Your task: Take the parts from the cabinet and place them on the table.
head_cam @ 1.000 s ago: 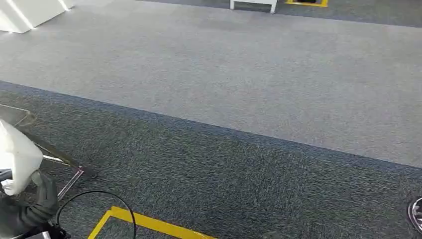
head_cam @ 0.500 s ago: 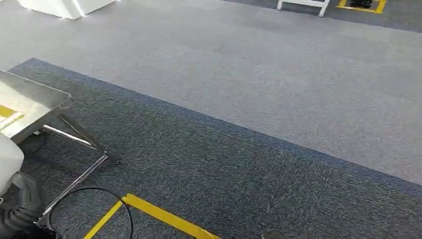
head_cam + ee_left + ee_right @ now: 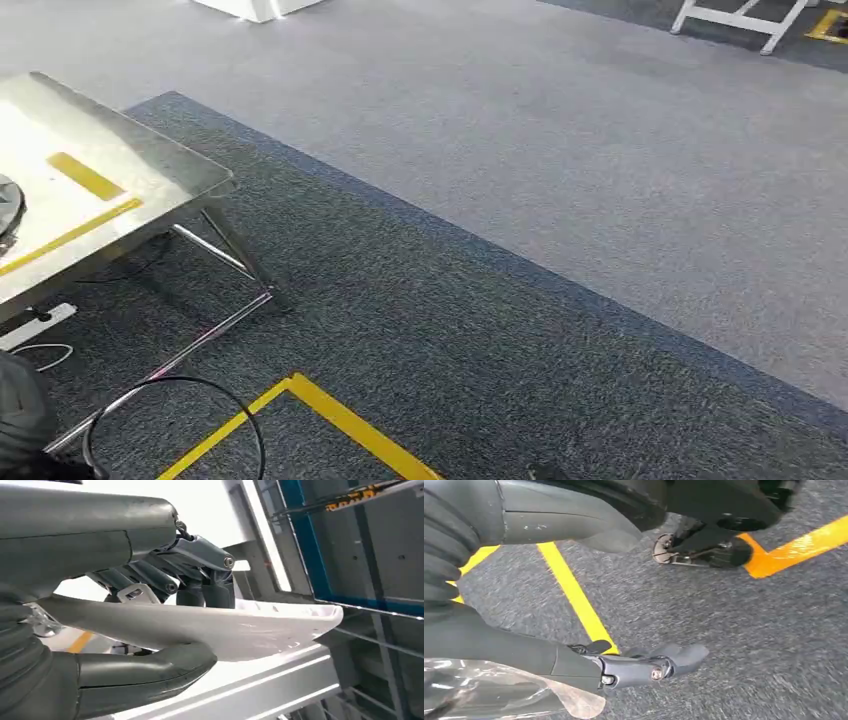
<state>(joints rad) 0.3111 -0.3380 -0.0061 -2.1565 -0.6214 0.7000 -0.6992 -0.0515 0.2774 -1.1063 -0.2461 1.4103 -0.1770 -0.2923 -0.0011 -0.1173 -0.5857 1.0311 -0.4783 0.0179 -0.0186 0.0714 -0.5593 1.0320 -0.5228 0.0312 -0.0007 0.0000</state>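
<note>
Steel table point(image 3: 150, 165) stands at the left of the head view, yellow tape strips on its top, on dark carpet point(image 3: 450, 330) crossed by a yellow floor line point(image 3: 340, 425). In the left wrist view the left hand point(image 3: 165, 615) holds a white part point(image 3: 260, 627), thumb under it and fingers point(image 3: 200, 577) curled over it, above a pale surface. The right hand point(image 3: 639, 667) hangs over the carpet with something clear and crinkled beside it; I cannot tell whether its fingers grip that. Judging by this, the part is out of the cabinet and setting it on the table remains.
</note>
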